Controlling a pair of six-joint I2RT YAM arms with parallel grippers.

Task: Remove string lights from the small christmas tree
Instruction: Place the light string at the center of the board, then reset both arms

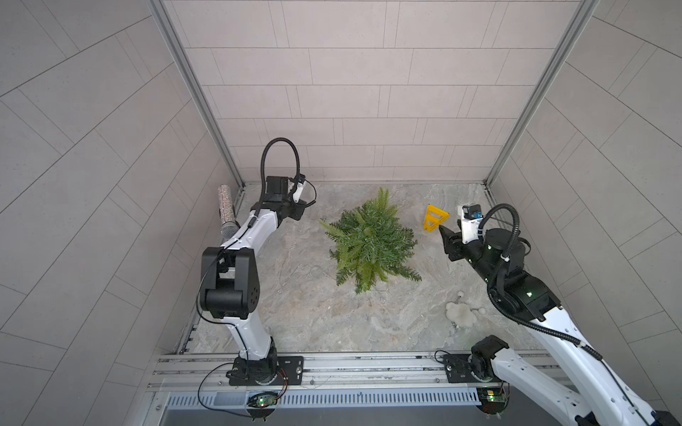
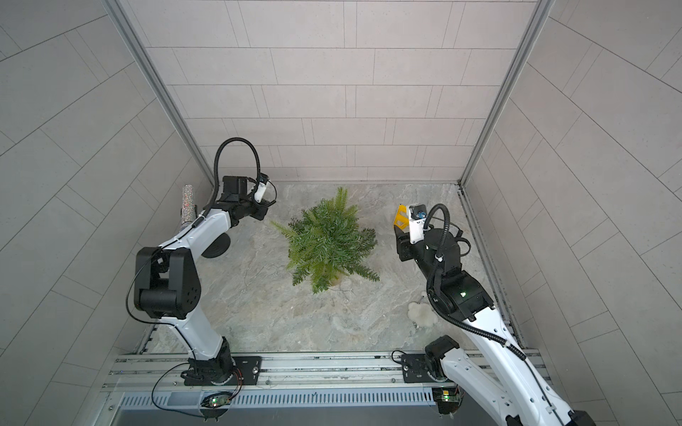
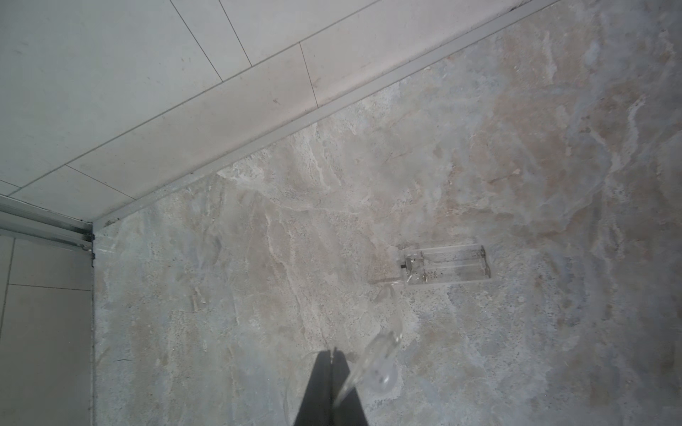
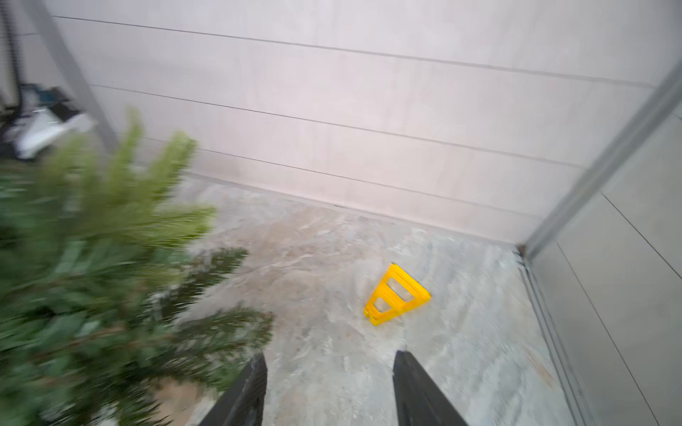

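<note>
The left tool (image 3: 334, 355) is pinching the string lights (image 3: 380, 363) left of the tree (image 1: 371, 243) in a top view; the right tool (image 4: 328, 356) is hanging open and empty on the tree's right.

The small christmas tree (image 1: 371, 241) is coloured in mixed greens, darker needle sprays set among lighter, yellowish fern tips. The plastic triangle (image 1: 432, 217) is seen in bright yellow. The tabletop (image 1: 295, 313) is marbled in grey and beige with whitish veins. The pom-pom keychain (image 1: 459, 313) is shown off-white, the microphone (image 1: 226, 210) handle covered in silver glitter. The string lights (image 3: 380, 363) and battery case (image 3: 446, 265) are clear. The walls (image 1: 332, 92) are lined as pale tiles.
</note>
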